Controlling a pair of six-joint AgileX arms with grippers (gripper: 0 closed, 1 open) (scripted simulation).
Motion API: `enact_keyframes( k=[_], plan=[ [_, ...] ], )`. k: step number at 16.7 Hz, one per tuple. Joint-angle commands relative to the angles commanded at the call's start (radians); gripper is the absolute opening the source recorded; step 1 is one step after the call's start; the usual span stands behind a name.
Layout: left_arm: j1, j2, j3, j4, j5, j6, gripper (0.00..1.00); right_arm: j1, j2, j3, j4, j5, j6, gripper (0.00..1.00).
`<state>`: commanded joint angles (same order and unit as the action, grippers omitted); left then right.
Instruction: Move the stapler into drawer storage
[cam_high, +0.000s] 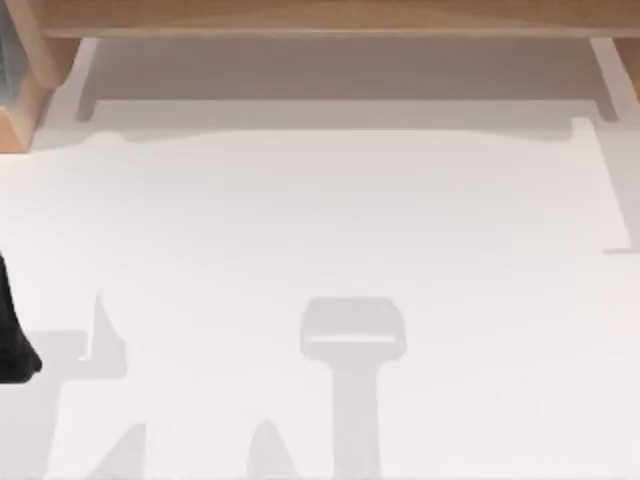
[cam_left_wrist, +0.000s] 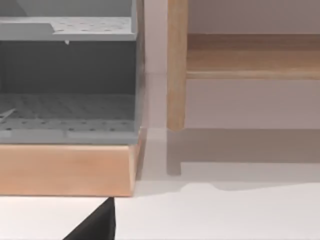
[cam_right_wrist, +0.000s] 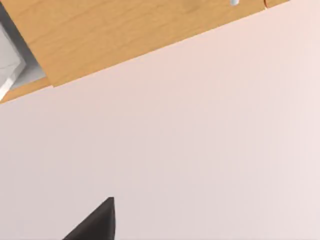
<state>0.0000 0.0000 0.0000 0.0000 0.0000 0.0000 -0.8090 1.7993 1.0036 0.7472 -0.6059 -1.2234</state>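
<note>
Top view: search step, stapler not yet located

Left arm (cam_high: 14, 340) sits at the worktop's left edge. Left gripper (cam_left_wrist: 97, 222) faces the grey drawer unit (cam_left_wrist: 67, 115) at the far-left corner. Right gripper (cam_right_wrist: 97, 222) hangs over bare worktop (cam_right_wrist: 200, 150). Neither gripper's opening can be told. A pale tip (cam_right_wrist: 234, 2) by the wooden panel (cam_right_wrist: 125, 35), well apart from the right gripper, may be the stapler; unconfirmed. Judgement: confirm the target before descending.

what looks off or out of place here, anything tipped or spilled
Nothing stands out. The white table shows no spill or damage, the grey drawer unit sits square on its wooden base, and the left arm rests at the table's left edge.
</note>
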Motion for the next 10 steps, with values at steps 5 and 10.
enact_keyframes(
  k=[5, 10],
  plan=[
    [0.0, 0.0, 0.0, 0.0, 0.0, 0.0, 1.0, -0.079, 0.029, -0.322, 0.491, -0.063, -0.169, 1.0],
    [0.0, 0.0, 0.0, 0.0, 0.0, 0.0, 1.0, -0.001, 0.167, -0.524, 0.786, -0.098, -0.286, 1.0]
  ],
)
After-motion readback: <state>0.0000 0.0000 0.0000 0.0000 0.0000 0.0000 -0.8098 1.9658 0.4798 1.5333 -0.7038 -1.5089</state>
